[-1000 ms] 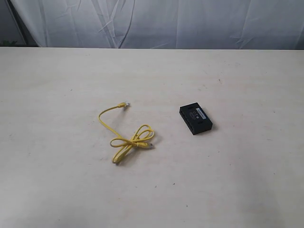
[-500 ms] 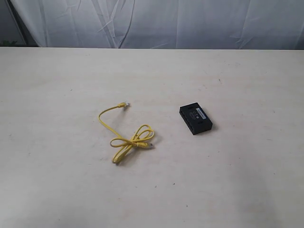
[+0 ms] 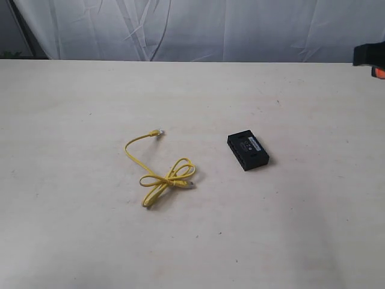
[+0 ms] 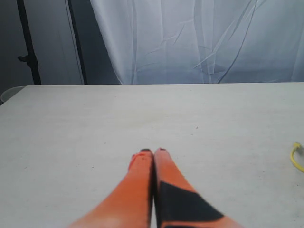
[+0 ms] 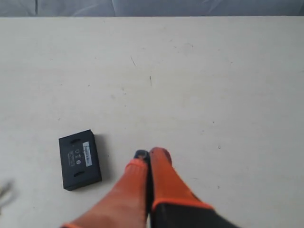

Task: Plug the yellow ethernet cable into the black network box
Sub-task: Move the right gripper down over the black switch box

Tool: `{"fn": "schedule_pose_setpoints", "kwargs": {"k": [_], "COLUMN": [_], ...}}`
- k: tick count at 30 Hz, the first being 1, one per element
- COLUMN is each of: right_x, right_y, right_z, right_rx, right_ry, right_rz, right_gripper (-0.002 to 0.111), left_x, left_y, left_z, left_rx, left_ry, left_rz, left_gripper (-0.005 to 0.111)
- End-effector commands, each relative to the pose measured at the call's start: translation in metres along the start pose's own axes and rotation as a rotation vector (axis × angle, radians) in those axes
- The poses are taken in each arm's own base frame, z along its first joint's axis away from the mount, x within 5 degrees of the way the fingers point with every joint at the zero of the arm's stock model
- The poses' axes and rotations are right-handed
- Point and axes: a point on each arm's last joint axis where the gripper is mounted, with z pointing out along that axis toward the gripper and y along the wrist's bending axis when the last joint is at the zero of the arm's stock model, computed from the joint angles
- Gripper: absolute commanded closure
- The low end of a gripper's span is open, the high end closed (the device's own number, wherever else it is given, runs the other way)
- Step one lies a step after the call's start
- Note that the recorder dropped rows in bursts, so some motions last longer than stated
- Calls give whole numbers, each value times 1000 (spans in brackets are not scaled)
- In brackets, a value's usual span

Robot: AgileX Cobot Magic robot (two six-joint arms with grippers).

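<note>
Left of the black network box the yellow ethernet cable lies ungrasped, so open your closed left end effector and closed right end effector for a plug.

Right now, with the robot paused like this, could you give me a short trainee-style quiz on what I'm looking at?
1. True or false: the yellow ethernet cable is already plugged into the black network box.
2. Pick one. The right gripper is: A) wide open, B) shut and holding nothing, C) shut on the cable.
3. Fill the gap: in the exterior view, the box lies to the ____ of the cable.

Key
1. False: they lie apart, and both cable plugs are free.
2. B.
3. Right.
</note>
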Motion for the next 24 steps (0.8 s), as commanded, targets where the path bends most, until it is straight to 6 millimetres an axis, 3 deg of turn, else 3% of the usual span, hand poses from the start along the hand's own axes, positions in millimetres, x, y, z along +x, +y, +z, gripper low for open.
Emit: {"fn": "schedule_pose_setpoints", "kwargs": {"k": [1,11,24], "right_x": [-3,-7,13], "right_y": [11,43,80], "right_z": [19,67,134], "right_rx": [-32,-102,-155], "right_ry": [48,173,362], "right_rz": [-79,-178,-301], "right_gripper": [109,109,109], "left_x": [0,0,0], "left_y": [0,0,0], "left_z": [0,0,0], "left_rx": [0,0,0], "left_ry": [-12,-12,-12], "left_rz": [-5,-5,-5], "left_gripper": [107,107,107]}}
